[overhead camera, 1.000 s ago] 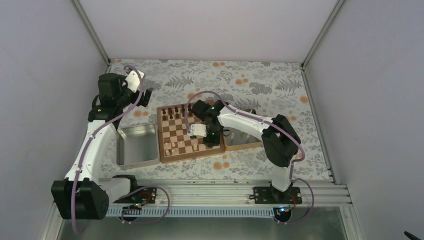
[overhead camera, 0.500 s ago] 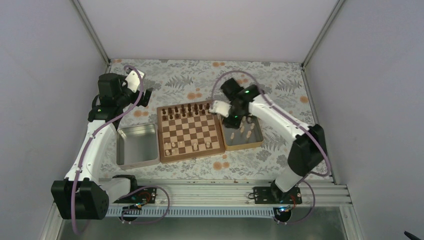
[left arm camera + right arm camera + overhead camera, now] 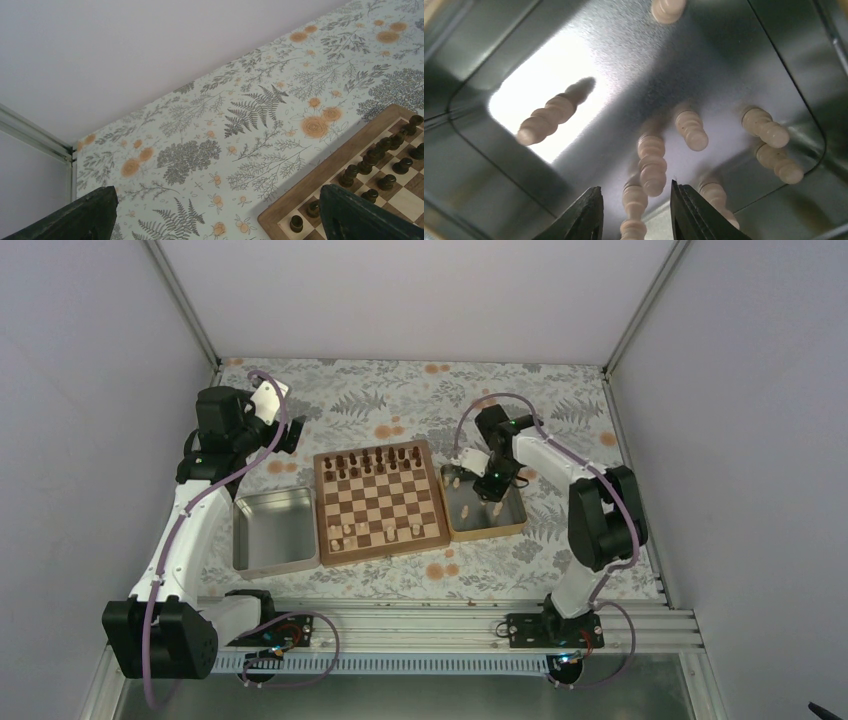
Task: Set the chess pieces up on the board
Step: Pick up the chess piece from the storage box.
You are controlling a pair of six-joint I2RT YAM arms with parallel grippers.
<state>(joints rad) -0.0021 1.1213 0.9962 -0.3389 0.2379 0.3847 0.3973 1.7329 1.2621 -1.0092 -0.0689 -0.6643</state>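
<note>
Tray pick: right jaws low over tray (image 3: 724,60) beside the board (image 3: 380,502).
You have them narrowly parted, gripping nothing; one of the chess pieces (image 3: 634,200) sits between the tips; left jaws wide.

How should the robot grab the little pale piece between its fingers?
Pinch the pale piece around its narrow ribbed stem, coming straight down from above. It seems to stand upright, and the open right gripper straddles it with a finger on each side.
</note>
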